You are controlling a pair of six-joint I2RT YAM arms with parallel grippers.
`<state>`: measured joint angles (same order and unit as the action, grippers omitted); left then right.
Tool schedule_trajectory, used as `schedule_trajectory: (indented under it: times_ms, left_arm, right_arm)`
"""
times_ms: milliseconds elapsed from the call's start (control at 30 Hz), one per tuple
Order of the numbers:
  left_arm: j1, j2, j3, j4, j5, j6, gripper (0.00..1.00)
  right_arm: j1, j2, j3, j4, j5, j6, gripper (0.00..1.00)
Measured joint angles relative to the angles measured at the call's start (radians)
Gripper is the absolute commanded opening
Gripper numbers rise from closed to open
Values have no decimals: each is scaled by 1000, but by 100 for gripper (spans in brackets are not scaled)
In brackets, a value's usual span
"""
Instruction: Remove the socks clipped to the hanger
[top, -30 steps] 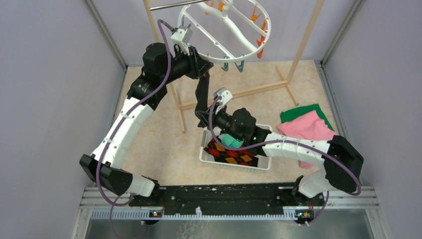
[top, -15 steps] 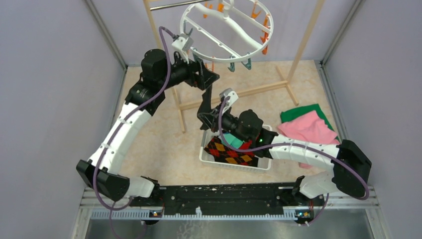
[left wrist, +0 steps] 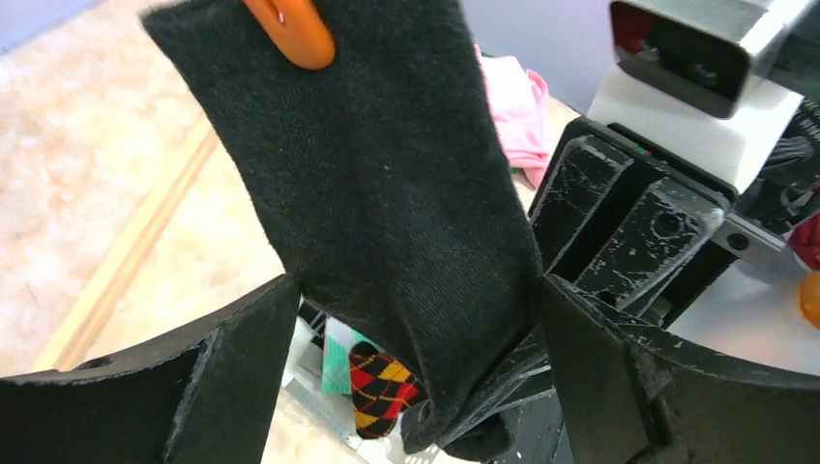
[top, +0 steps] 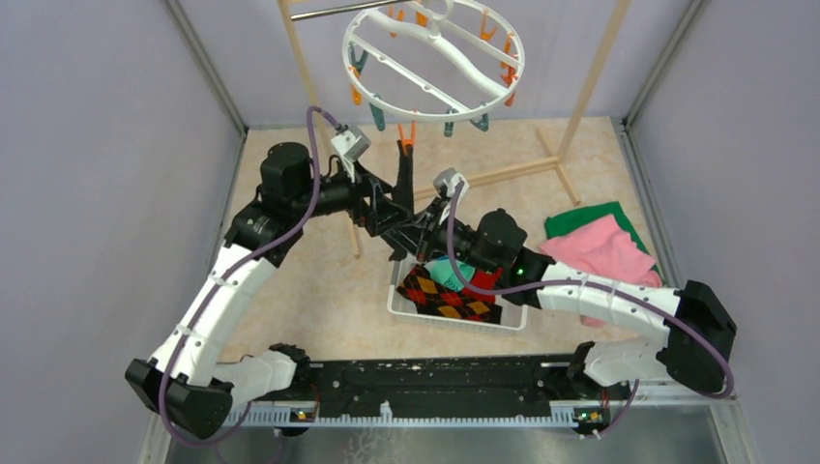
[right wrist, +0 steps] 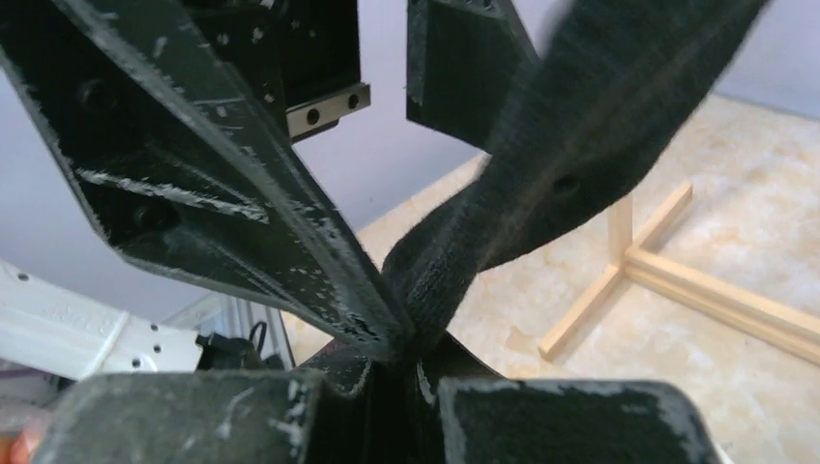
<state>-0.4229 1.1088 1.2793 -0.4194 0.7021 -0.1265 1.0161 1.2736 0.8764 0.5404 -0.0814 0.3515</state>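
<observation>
Left end effector (left wrist: 416,329) stands wide open astride the hanging black sock (left wrist: 387,193); right end effector (right wrist: 406,343), clamped shut, pinches it partway down.

hanger (top: 425,115): white ring, tilted, top centre | black sock (top: 406,172): hangs from its orange clip (top: 407,133) | other socks (top: 447,296): heaped mid-frame

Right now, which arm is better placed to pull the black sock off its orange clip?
Right. The right gripper is shut on the black sock, low under the orange clip; the left gripper stands open around it.
</observation>
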Motion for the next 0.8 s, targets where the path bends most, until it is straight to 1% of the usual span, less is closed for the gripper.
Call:
schedule_trajectory:
  times_ms: [167,200,267,333,367,433,467,500,533,600,667,700,733,767,800]
  left_arm:
    - [10,0,-74,39,33,-40,96]
    - [10,0,-81,45,35,-48,95]
    - [10,0,-90,62,42,-64,87]
    - [10,2,-91,72,50,-79,77]
    - [9,3,-91,77,56,-86,70]
    - [8,7,-91,90,69,-98,49]
    - [8,10,-91,97,72,-104,36]
    - [8,13,-91,103,73,-112,27]
    - [7,15,-91,109,74,-117,20]
    - [6,18,-91,119,75,-121,9]
    - [5,21,-91,124,75,-123,2]
    - [5,22,-90,125,72,-121,0]
    - [5,24,-90,125,68,-118,0]
    - [5,25,-90,125,67,-117,0]
    - [5,27,-90,126,63,-114,0]
  right_arm:
    - [-2,-1,1,-72,-21,-3,1]
    - [-3,-1,1,-79,-24,-3,1]
    - [-5,-1,1,-81,-29,-4,1]
    - [-5,-1,1,-77,-34,-7,1]
    - [-6,-1,1,-76,-35,-7,1]
    - [-9,-1,1,-77,-40,-8,2]
    - [-11,-1,1,-77,-43,-8,4]
    - [-13,-1,1,-76,-45,-8,5]
    - [-13,-1,1,-76,-47,-9,7]
    - [-14,-1,1,-77,-53,-10,10]
    - [-17,-1,1,-76,-58,-10,17]
    - [-18,-1,1,-77,-61,-10,23]
    - [-20,-2,1,-79,-63,-11,32]
    - [-24,-3,1,-84,-67,-11,43]
    - [-25,-6,1,-90,-68,-9,58]
